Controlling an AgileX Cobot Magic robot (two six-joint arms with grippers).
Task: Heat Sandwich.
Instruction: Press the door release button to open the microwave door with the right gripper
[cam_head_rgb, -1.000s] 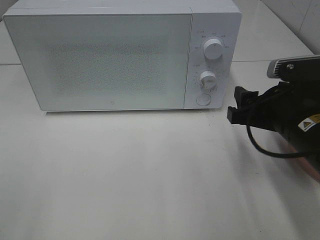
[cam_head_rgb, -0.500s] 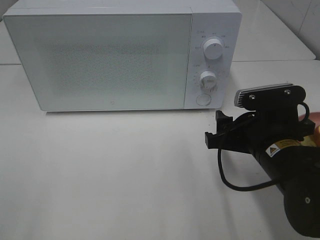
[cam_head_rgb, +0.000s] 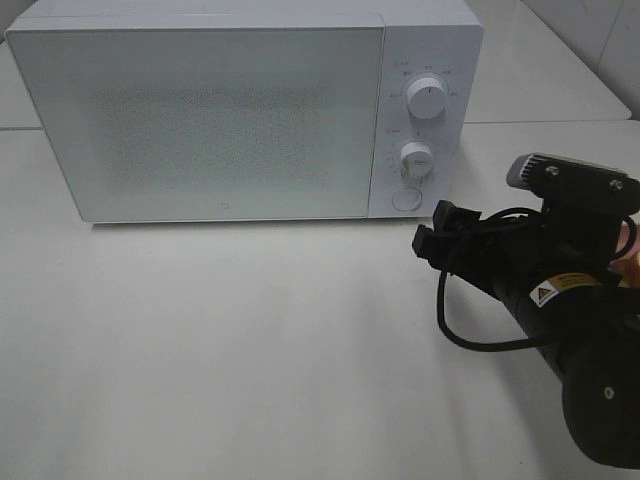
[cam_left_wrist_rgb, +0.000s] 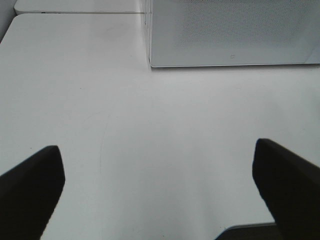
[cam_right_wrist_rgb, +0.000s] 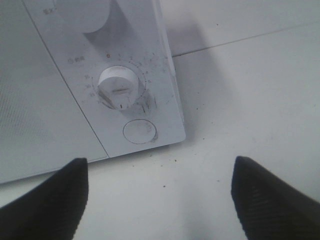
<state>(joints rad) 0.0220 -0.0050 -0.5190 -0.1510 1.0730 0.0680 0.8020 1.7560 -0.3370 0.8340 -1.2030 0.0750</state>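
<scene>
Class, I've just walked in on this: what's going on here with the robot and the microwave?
The right gripper, open and empty, hovers close to the white microwave, pointed toward the round button low on its control panel. The door is shut. The left gripper is open above the table. No sandwich is clearly visible.

The boxy white plastic microwave (cam_head_rgb: 230, 110) has a pale door with a fine grey speckled dot field. Its two round white knobs (cam_head_rgb: 427, 99) carry faint grey tick marks. The smooth white tabletop (cam_head_rgb: 250, 350) is plain. The matte black right gripper (cam_head_rgb: 432, 228) trails a black cable (cam_head_rgb: 470, 335). Behind it sits a yellow warning sticker (cam_head_rgb: 555, 290), and a pinkish-orange sliver (cam_head_rgb: 628, 262) at the edge is perhaps a plate.
</scene>
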